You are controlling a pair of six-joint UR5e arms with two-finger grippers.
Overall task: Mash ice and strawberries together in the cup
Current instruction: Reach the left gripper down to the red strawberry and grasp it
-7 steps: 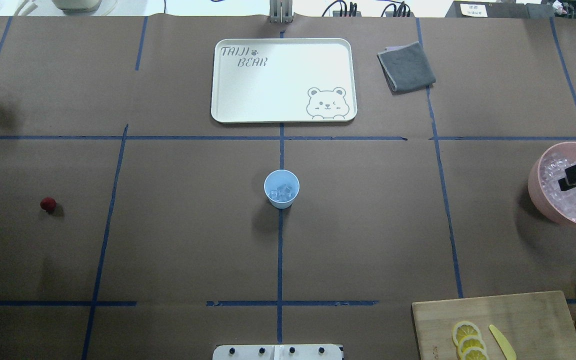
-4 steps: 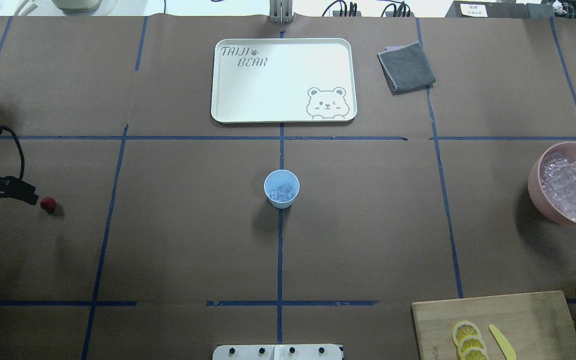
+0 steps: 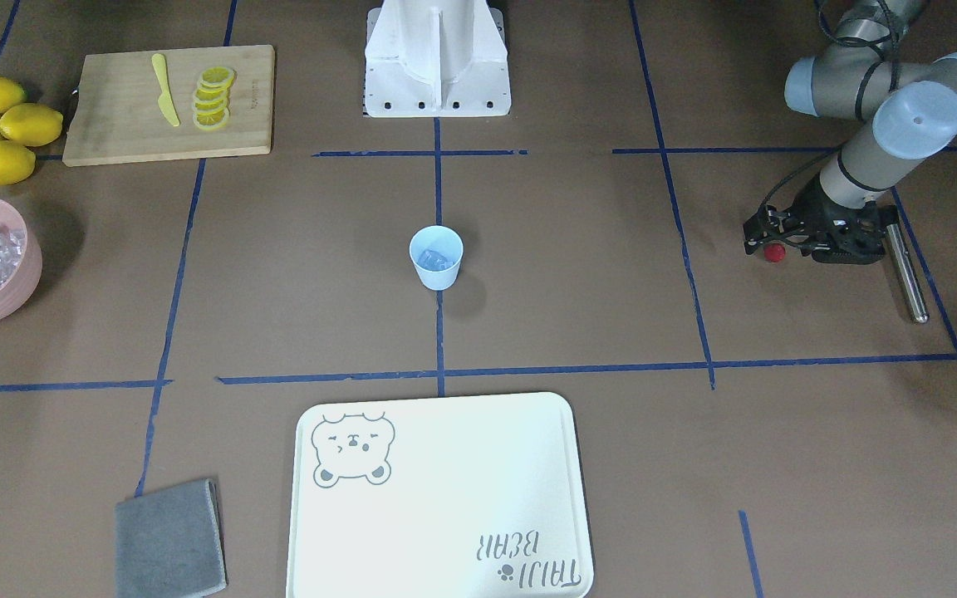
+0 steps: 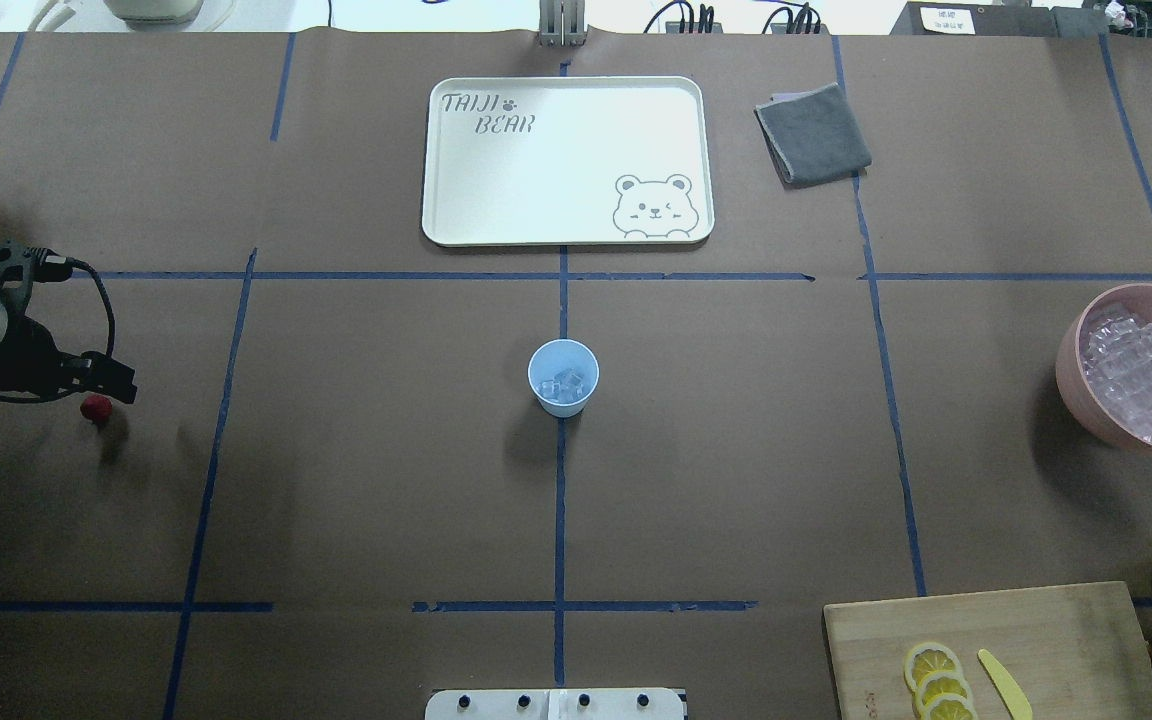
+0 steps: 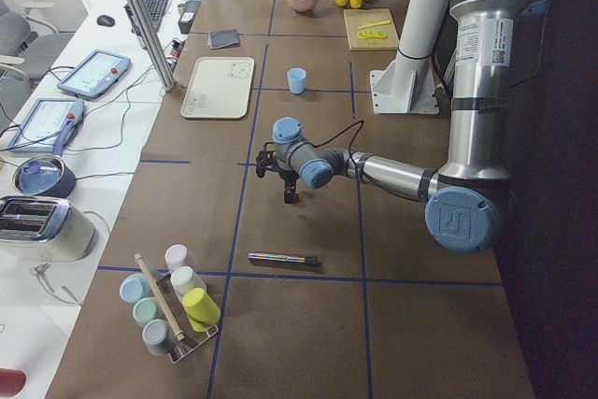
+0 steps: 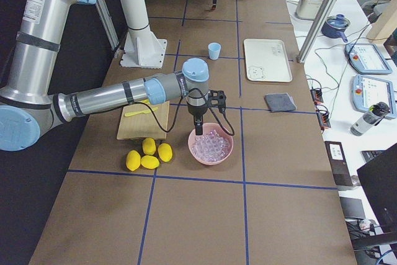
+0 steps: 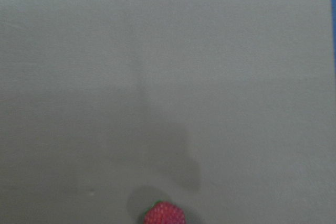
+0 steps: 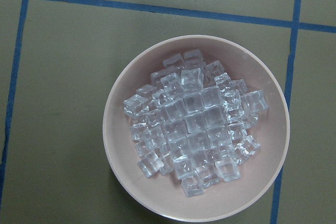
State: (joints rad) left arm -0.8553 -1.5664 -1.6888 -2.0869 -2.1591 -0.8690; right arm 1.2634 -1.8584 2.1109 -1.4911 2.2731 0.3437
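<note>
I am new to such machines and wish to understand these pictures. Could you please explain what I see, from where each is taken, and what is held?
These are two robot arms at one table, each ending in a two-finger tool. Two pictures look down on the table, one from behind the robot and one from in front. Two come from the table's ends, and two from cameras on the wrists. The left tool hangs beside a small red strawberry that lies on the table. The right tool hangs over a pink bowl full of ice. In the middle stands a blue cup with a few cubes inside. Also there are a tray, a grey cloth, a board with lemon slices, and lemons. I see nothing held. The left tool is open; whether the right one is open or shut, I cannot tell.
</note>
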